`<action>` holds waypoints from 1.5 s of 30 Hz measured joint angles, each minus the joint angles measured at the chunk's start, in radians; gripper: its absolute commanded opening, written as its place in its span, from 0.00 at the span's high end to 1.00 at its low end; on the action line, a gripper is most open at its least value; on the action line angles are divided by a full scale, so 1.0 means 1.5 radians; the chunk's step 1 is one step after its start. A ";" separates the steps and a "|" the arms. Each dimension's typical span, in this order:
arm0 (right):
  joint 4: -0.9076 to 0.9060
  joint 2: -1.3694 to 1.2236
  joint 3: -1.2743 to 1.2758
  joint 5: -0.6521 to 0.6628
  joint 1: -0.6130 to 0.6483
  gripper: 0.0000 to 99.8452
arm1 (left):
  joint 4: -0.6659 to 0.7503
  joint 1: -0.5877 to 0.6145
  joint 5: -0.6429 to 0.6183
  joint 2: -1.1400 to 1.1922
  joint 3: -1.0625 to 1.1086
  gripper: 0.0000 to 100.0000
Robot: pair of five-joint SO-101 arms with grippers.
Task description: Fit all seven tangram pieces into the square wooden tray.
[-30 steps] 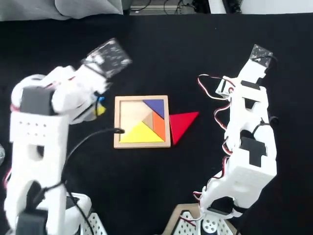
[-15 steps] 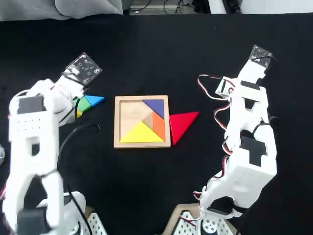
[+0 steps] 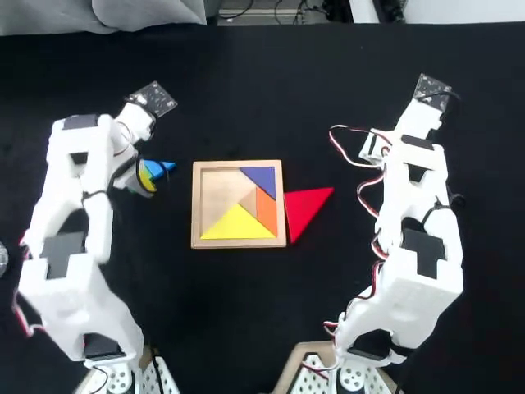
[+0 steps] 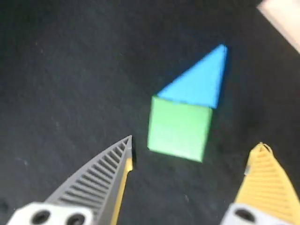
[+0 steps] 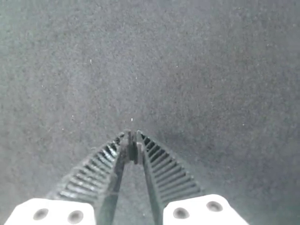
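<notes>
Swung back leftward, left gripper (image 4: 194, 144) hangs, jaws apart, over 1 green square (image 4: 178, 127) and 1 blue triangle (image 4: 199, 84); mid-desk tray (image 3: 197, 205) holds 4 coloured pieces (image 3: 238, 223), 1 red triangle (image 3: 302, 207) touching its rim; right gripper (image 5: 133, 138) closed.

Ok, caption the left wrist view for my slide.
Open left fingers near a green square that touches a blue triangle.

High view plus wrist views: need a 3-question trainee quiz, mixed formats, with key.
1. True or false: the red triangle lies inside the square wooden tray.
2. The open left gripper frames which pieces? A) green square and light-blue triangle B) yellow triangle C) orange piece
3. Fill in: the right gripper is ___ over bare black cloth.
Key: 1 false; 2 A; 3 shut.
</notes>
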State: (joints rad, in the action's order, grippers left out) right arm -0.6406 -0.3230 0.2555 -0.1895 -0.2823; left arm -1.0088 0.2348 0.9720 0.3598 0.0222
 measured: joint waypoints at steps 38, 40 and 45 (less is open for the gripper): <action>0.021 0.000 0.000 0.000 0.001 0.99 | -0.282 -0.030 0.062 0.139 -0.310 0.76; 0.021 0.000 0.000 0.000 0.001 0.99 | -0.279 -0.029 0.062 0.138 -0.322 0.70; 0.021 0.000 0.000 0.000 0.001 0.99 | -0.231 -0.011 0.063 0.197 -0.334 0.67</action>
State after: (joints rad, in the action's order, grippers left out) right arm -0.6084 -0.3230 0.2555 -0.1895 -0.2808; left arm -1.3556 0.2179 1.0671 0.6559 -0.4795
